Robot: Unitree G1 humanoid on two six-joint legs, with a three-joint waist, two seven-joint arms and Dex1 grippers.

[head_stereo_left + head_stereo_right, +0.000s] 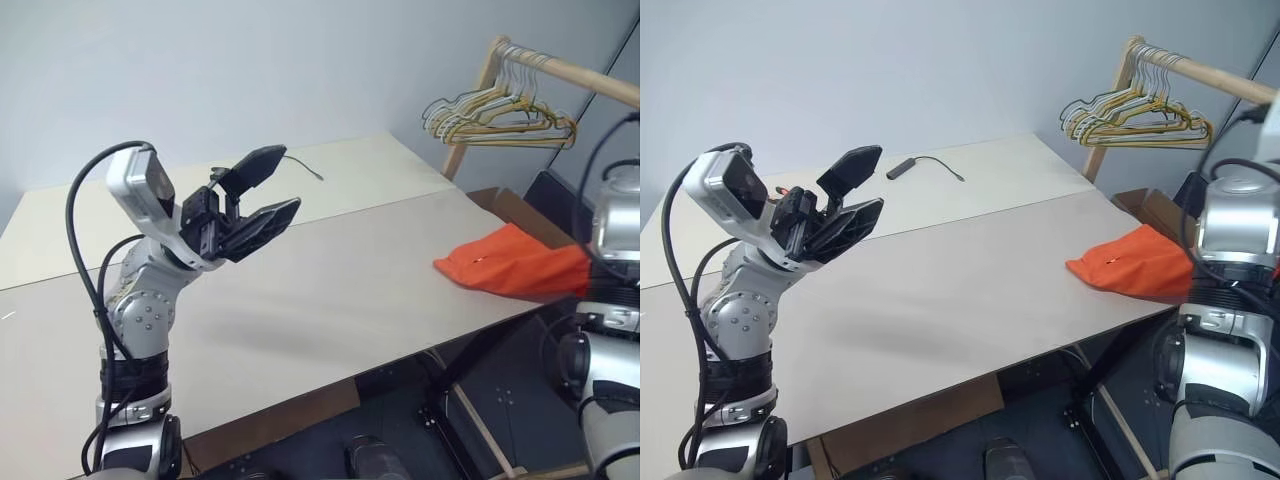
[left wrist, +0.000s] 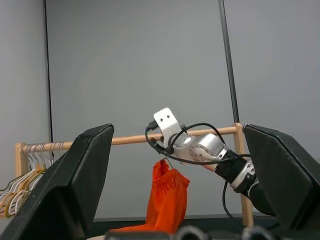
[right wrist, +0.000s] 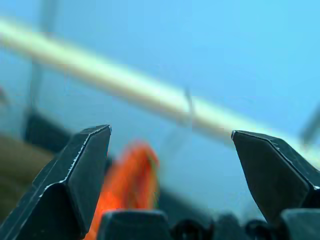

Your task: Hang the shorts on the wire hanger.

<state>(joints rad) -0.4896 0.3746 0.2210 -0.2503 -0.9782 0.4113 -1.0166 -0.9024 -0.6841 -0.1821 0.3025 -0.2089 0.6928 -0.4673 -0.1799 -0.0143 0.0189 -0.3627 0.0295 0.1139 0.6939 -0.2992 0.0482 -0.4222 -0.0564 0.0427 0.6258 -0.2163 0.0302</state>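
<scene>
Left eye view: your left gripper (image 1: pixel 262 190) sits raised over the left part of the table (image 1: pixel 330 270), fingers spread, nothing between them. Far side of the table, a small dark cable (image 1: pixel 925 165). Right, the shorts (image 1: pixel 515 263) hang from the rail, their lower part resting on the table's right edge. Far right, pale hangers (image 1: pixel 500 115) cluster on the wooden rail (image 1: pixel 580 75). In the right wrist view, your right gripper (image 3: pixel 170 165) is spread wide, empty, shorts blurred beyond. Wire hanger: on the rail, holding the shorts.

Head cameras look down over the table (image 1: pixel 330 270); both wrist views share the rail (image 2: pixel 135 138), seemingly nearer from the right.
</scene>
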